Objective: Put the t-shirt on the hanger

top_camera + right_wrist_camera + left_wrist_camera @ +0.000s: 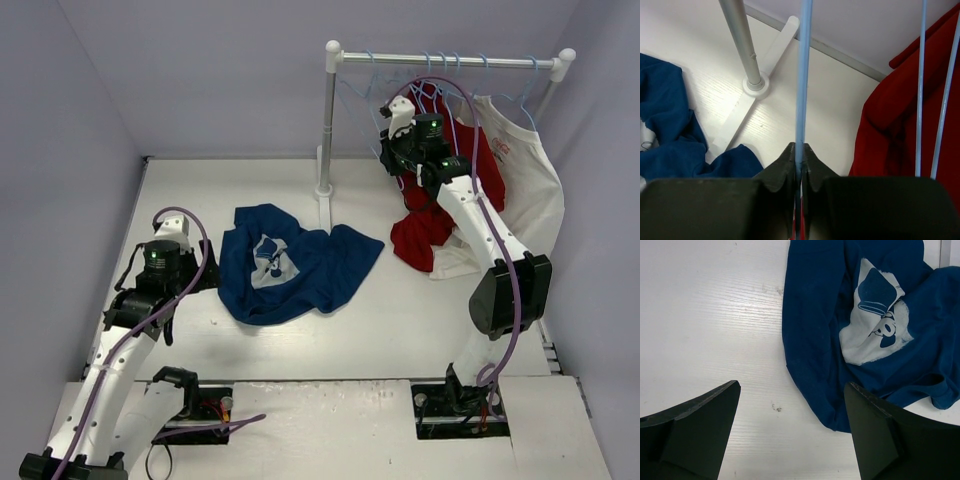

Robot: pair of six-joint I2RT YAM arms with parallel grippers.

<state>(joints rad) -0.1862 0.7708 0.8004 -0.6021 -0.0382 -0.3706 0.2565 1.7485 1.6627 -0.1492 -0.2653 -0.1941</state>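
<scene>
Right tool point(798, 150) is clenched on a hanger point(802, 75) wire at the rail point(450, 60). Left tool point(791, 387) hangs released beside the t-shirt point(300, 265), which lies crumpled on the worktop point(400, 320). I judge the task early: hanger gripped but apparently not lifted off, t-shirt in neither tool and yet to be threaded on.

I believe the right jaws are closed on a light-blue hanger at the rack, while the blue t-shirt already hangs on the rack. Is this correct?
Not quite. The t-shirt lies crumpled on the table, not on the rack, as the top external view shows. The right jaws are indeed closed on the hanger.
</scene>
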